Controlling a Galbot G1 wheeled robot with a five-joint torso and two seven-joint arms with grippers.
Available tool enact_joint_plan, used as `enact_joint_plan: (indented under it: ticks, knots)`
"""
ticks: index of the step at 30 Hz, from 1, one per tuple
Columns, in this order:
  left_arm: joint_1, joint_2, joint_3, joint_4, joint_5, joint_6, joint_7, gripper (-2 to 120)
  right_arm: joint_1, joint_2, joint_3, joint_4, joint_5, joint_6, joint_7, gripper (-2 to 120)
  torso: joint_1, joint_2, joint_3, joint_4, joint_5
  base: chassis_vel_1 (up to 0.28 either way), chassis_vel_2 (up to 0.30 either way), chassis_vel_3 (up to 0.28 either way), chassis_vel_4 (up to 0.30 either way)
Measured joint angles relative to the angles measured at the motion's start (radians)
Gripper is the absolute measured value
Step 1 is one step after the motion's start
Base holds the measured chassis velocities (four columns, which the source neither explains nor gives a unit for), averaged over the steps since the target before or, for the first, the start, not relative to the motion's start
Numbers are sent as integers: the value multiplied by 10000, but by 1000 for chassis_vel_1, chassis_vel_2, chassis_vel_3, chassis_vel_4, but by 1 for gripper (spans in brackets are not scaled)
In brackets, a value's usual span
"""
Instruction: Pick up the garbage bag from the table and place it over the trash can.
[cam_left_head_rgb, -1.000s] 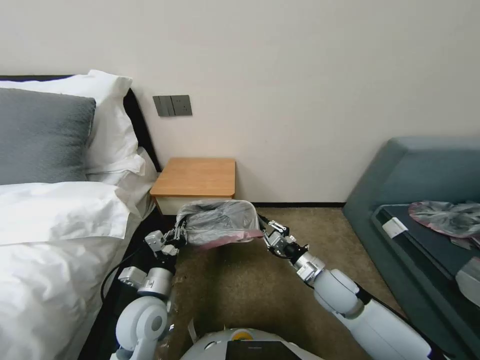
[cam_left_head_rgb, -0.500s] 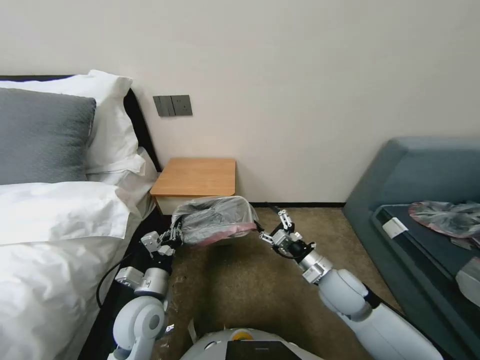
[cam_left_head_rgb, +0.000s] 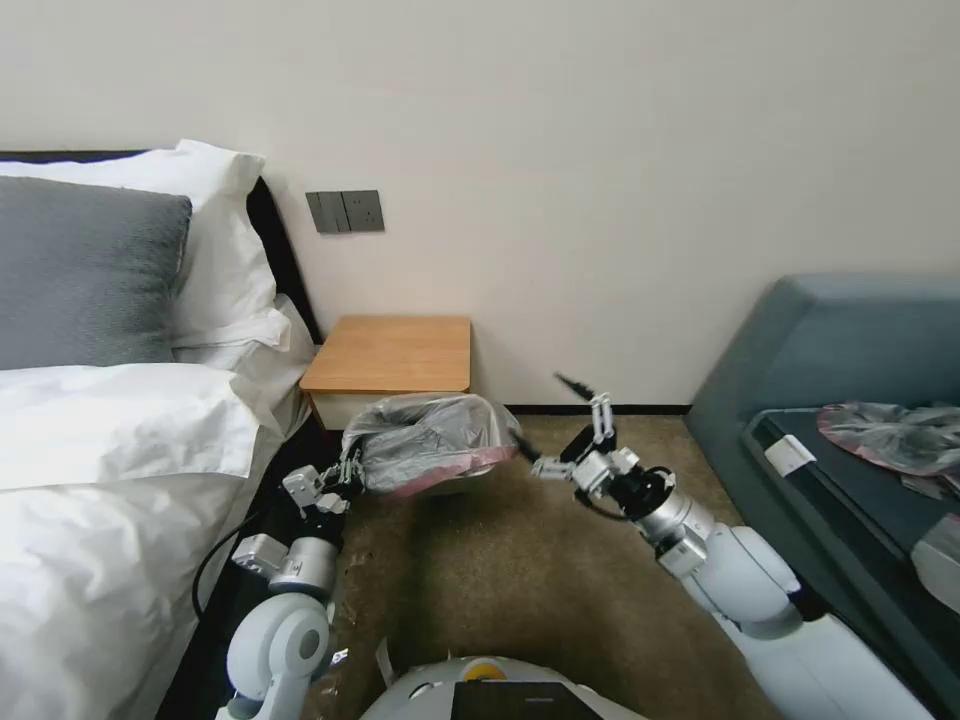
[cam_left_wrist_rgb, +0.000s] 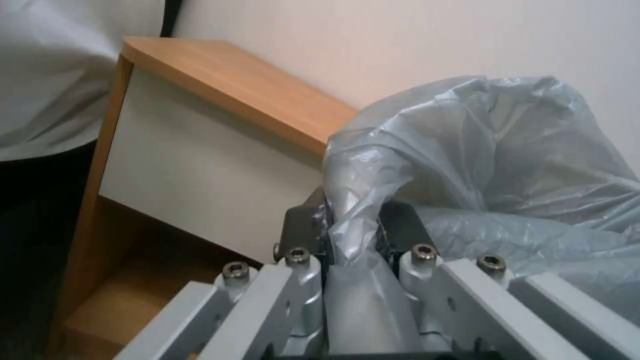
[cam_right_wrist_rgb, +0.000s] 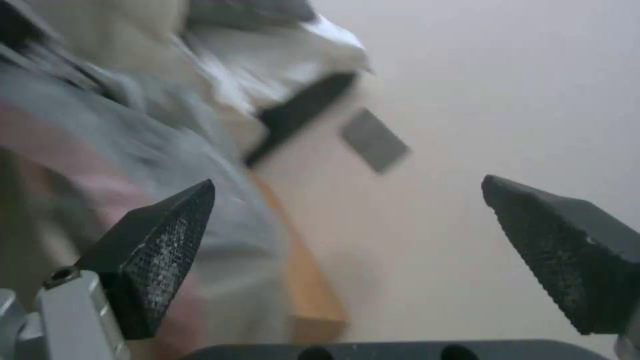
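The left tool (cam_left_head_rgb: 349, 470) pinches the wrinkly see-through grey plastic garbage bag (cam_left_head_rgb: 435, 440) with its pink-red rim, low before the orange-brown wooden nightstand (cam_left_head_rgb: 390, 352). The right tool (cam_left_head_rgb: 556, 425) gapes wide, empty, just beside the bag.

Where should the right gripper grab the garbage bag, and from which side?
Grip the pink rim of the garbage bag at its right end, coming in from the robot's right. The left gripper pinches the opposite end, and the right gripper is open beside that loose edge, which looks easiest to pinch.
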Motion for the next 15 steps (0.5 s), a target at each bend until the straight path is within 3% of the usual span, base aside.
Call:
enact_joint_plan:
  ticks: [4, 9, 12, 15]
  knots:
    - [16, 10, 0, -11, 23, 24, -4, 8, 8, -362, -207, 89, 838, -61, -1192, 100, 0, 0, 0, -1, -1, 0, 0, 0, 0]
    - [31, -5, 7, -39, 46, 28, -5, 8, 279, -623, -438, -130, 794, -175, -1453, 99, 0, 0, 0, 2, 0, 0, 0, 0, 0]
    - [45, -8, 10, -67, 48, 29, -3, 8, 392, -736, -503, -342, 695, -223, -1554, 92, 0, 0, 0, 1, 0, 0, 0, 0, 0]
    - [46, -7, 10, -87, 49, 28, 4, 8, 416, -779, -515, -653, 664, -229, -1666, 78, 0, 0, 0, -1, 0, 0, 0, 0, 0]
